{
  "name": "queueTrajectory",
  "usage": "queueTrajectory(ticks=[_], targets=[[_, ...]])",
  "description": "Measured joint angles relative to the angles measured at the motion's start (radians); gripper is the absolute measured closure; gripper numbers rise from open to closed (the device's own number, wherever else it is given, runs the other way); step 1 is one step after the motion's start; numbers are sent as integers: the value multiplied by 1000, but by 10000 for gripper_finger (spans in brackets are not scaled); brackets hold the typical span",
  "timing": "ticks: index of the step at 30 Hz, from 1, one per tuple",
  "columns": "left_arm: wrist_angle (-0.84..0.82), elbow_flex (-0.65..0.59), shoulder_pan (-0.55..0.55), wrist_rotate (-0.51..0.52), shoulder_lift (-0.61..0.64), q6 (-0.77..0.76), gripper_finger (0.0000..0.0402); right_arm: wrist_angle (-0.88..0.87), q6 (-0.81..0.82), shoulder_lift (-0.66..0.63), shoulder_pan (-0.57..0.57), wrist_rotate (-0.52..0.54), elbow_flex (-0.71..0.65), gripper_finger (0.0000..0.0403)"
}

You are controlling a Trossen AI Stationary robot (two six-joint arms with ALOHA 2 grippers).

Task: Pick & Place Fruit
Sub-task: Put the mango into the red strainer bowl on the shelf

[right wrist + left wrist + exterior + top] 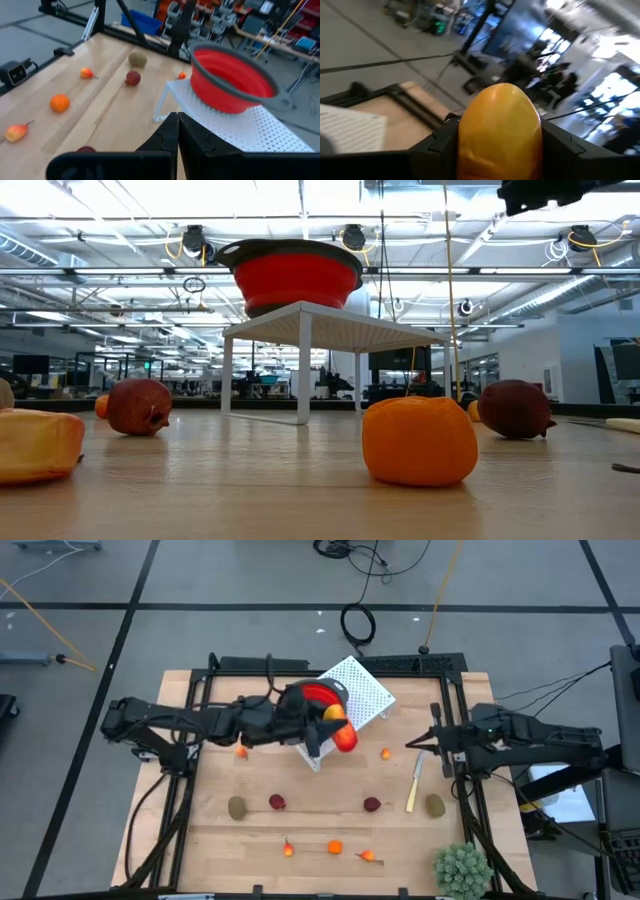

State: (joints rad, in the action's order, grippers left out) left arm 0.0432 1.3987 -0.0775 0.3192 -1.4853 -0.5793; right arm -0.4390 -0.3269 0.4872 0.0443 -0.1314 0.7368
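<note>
High view: left gripper (338,730) clamps yellow-red oval toy fruit (340,727), just beside red collapsible bowl (318,695) on its rack; right gripper (420,743) closed, empty.

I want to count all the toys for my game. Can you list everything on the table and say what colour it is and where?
Bowl: one, red, on the white rack.
Rack: one, white, far middle.
Yellow-red fruit: one, in the left gripper beside the bowl.
Olive ovals: two, left and right.
Dark red balls: two, middle row.
Small orange fruits: five, three along the near row.
Knife: one, pale yellow handle, right.
Spiky ball: one, green, near right corner.
Left gripper: over the rack's near edge.
Right gripper: right, holding nothing.
</note>
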Motion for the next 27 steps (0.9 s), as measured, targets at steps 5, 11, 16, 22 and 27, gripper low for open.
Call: queueTrajectory(ticks=[5,11,16,22,27], targets=[[-106,0,70,-4,0,21,222,0,0,-48,0,0,0,403],[-174,0,163,-76,1,28,215,-1,0,-89,0,0,0,403],[-213,0,226,-121,1,66,213,5,31,-123,0,1,-32,403],[-284,0,285,-171,1,99,212,85,61,-185,0,4,-115,403],[-456,48,324,-189,0,94,210,118,56,-221,0,46,-160,403]])
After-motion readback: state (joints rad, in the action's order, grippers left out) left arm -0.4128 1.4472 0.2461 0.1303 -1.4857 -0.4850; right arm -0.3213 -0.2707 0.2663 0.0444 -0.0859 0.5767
